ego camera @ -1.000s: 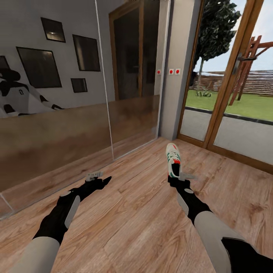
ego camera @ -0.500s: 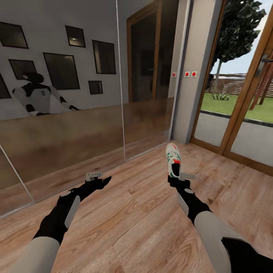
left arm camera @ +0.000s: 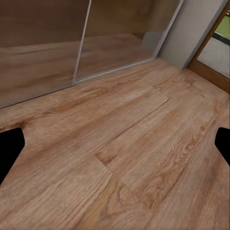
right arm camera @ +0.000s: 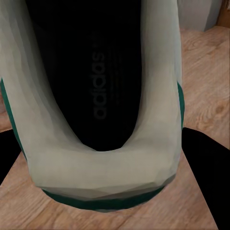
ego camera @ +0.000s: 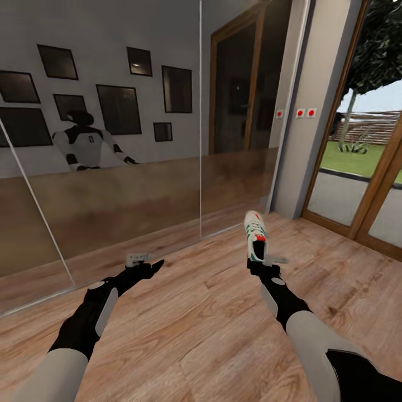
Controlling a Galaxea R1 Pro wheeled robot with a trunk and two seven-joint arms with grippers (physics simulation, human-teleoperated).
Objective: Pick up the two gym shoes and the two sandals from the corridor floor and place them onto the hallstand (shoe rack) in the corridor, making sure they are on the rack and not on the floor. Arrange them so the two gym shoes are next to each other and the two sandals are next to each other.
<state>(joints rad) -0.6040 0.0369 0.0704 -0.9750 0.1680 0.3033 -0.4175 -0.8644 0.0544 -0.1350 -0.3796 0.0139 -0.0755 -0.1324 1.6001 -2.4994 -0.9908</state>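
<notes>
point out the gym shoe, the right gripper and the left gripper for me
gym shoe [ego camera: 255, 237], head view, on its laces.
right gripper [ego camera: 262, 260], head view, between its fingertips at the shoe's heel.
left gripper [ego camera: 146, 261], head view, between its fingertips.

Floor here is light brown wood-grain planks [ego camera: 212, 318], running from the near edge out to the mirrored wall panels [ego camera: 111, 167] on the left and the glass doors [ego camera: 357, 184] far right.

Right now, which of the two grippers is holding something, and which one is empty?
The right gripper holds a gym shoe by its heel, toe pointing away. The left gripper is empty, its fingers spread above the corridor floor.
</notes>
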